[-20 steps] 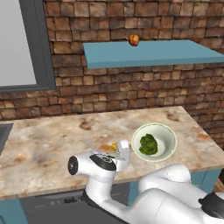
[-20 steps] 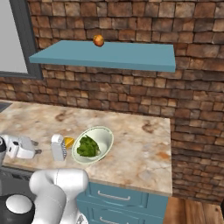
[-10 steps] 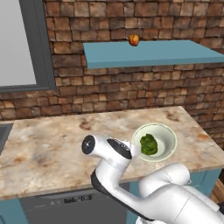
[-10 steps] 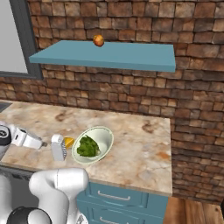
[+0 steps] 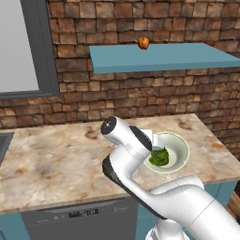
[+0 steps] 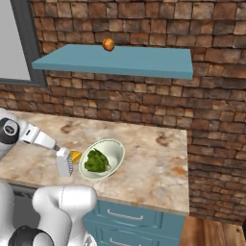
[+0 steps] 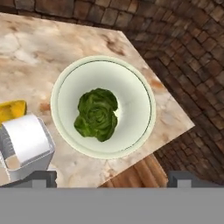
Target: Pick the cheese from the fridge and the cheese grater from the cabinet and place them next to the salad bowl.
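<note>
As both sit by the bowl (image 7: 103,107), nothing needs regripping.
Grater (image 6: 64,162): rigid, slick; take by handle. Cheese (image 6: 75,156): small, soft. My fingers (image 7: 111,178): spread, empty.

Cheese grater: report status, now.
Cheese grater standing on the counter, cheese beside it, both next to the salad bowl. Gripper above the bowl, fingers apart, holding nothing. Nothing in the way.

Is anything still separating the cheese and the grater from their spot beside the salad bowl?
Nothing visible does. The cheese grater already stands on the counter just beside the salad bowl, with the cheese tucked between them. In the hand view the tool hangs above the bowl, its tips apart and holding nothing.
</note>
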